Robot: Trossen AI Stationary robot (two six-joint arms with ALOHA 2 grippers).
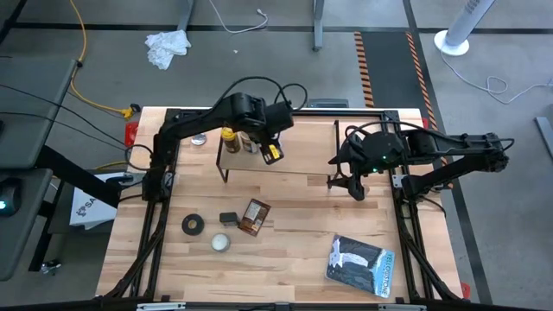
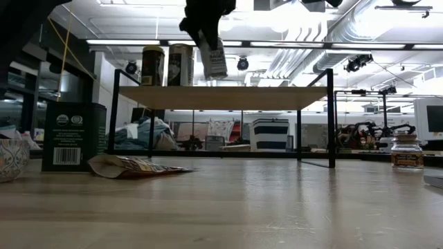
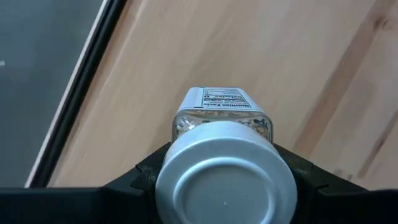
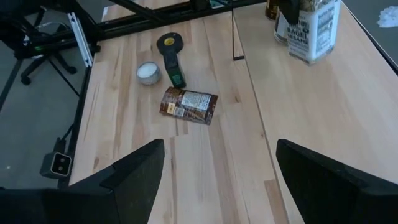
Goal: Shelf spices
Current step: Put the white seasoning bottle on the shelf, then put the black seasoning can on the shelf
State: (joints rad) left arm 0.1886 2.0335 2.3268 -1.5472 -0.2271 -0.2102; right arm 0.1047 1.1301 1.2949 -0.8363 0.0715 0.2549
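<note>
My left gripper (image 1: 271, 149) is shut on a clear, white-capped spice bottle (image 3: 222, 118) and holds it over the left part of the shelf (image 1: 311, 151). In the low view the bottle (image 2: 213, 61) hangs just above the plank (image 2: 277, 97). A yellow-lidded jar (image 1: 229, 138) and a darker jar (image 1: 246, 142) stand upright on the plank to its left. The flat brown packet (image 1: 254, 217) lies on the table in front of the shelf. My right gripper (image 1: 350, 183) hovers open at the shelf's right part, holding nothing. My left gripper pinches the bottle's capped end between its two fingers, one finger (image 3: 146, 171) on each side of the silvery-white cap (image 3: 227, 155). It comes from above, pointing down. The bottle hangs below the fingers, slightly tilted, with its base (image 2: 216, 75) clear of the plank.
A black tape roll (image 1: 193, 225), a small dark box (image 1: 228, 218) and a round silvery tin (image 1: 221, 243) lie by the packet. A second tin (image 1: 200, 139) sits left of the shelf. A blue-and-white bag (image 1: 361, 263) lies near the right front. The plank's middle and right are bare.
</note>
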